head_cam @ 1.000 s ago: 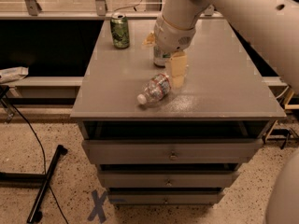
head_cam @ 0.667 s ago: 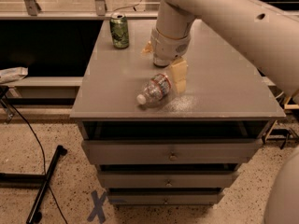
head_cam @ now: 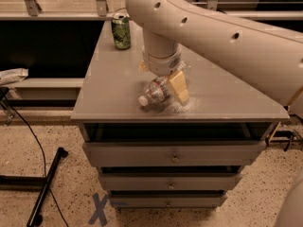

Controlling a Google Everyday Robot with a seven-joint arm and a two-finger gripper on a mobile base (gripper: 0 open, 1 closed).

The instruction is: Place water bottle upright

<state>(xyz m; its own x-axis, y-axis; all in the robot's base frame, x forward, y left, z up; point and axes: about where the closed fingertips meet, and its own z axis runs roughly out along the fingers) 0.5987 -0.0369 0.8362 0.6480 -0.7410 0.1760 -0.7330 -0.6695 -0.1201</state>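
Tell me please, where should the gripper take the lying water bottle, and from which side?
Grip the water bottle across its round middle, coming from above: it lies on its side, cap toward the front left. The gripper is directly over it.

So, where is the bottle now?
The bottle lies on its side near the front edge of the table, with the gripper low over it; the can stands back-left.

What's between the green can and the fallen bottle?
Only bare grey tabletop, in the camera view. The tool sits over the clear plastic water bottle, away from the green soda can.
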